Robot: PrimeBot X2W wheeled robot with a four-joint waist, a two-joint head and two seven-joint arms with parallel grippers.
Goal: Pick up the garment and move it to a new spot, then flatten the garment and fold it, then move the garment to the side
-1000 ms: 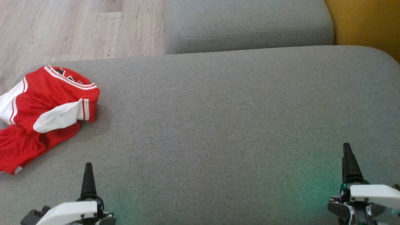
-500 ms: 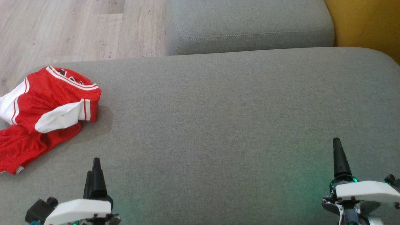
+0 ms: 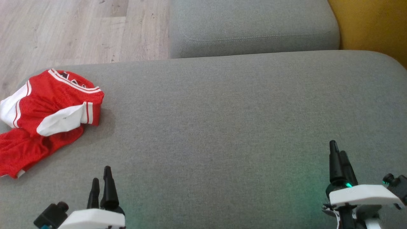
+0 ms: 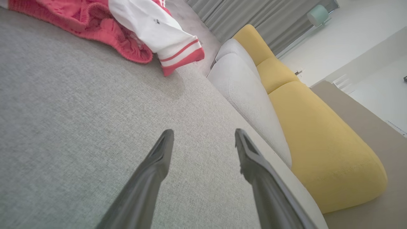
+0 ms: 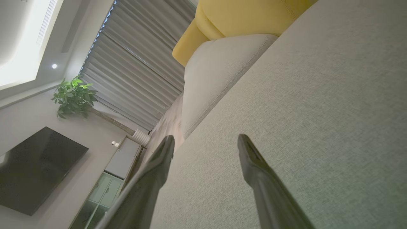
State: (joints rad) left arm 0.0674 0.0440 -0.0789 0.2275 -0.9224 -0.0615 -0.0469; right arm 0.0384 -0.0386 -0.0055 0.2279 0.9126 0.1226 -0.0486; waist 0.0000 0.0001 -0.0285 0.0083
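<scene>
The garment (image 3: 44,117) is a red mesh piece with white panels and striped trim, lying crumpled at the left end of the grey cushion (image 3: 222,121). In the left wrist view the garment (image 4: 127,28) sits at the top, well ahead of the fingers. My left gripper (image 3: 101,176) hovers at the lower left, open, with nothing between its fingers, a short way below and to the right of the garment. My left gripper (image 4: 203,136) shows a wide gap. My right gripper (image 3: 337,152) is at the lower right, open and empty, far from the garment. My right gripper (image 5: 206,141) also stands wide apart.
A second grey cushion (image 3: 251,25) lies beyond the far edge, with a yellow cushion (image 3: 372,22) at the top right. Wooden floor (image 3: 63,31) shows at the upper left. The garment's left part hangs near the cushion's left edge.
Both grippers have turned at the wrist, so two fingers show on each instead of one. The left has drifted right, the right drifted left. The view shifted slightly; the garment lies as before.
</scene>
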